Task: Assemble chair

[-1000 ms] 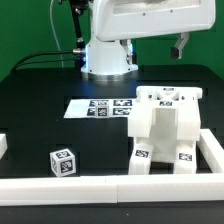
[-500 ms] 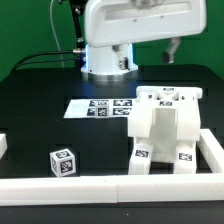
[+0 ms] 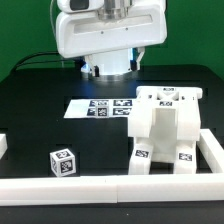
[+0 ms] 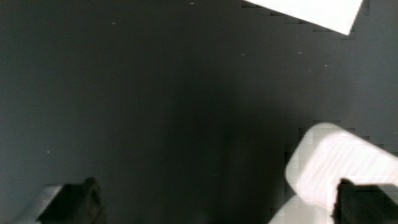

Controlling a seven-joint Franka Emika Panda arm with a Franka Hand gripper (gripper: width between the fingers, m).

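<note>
Well, the hand [image 4: 217, 205] hangs wide open over the black bench [image 3: 40, 110], gripping nothing; the part-built chair [image 3: 165, 130] stands beside the marker board [image 3: 100, 107].

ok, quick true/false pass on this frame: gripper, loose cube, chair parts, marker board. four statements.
1. The gripper is open and holds nothing. True.
2. The small tagged cube sits on the marker board. False: it lies on the black table, apart from the board.
3. The joined chair parts stand at the exterior view's right, near the white rail. True.
4. The marker board lies to the exterior view's right of the chair parts. False: it lies to their left.
</note>
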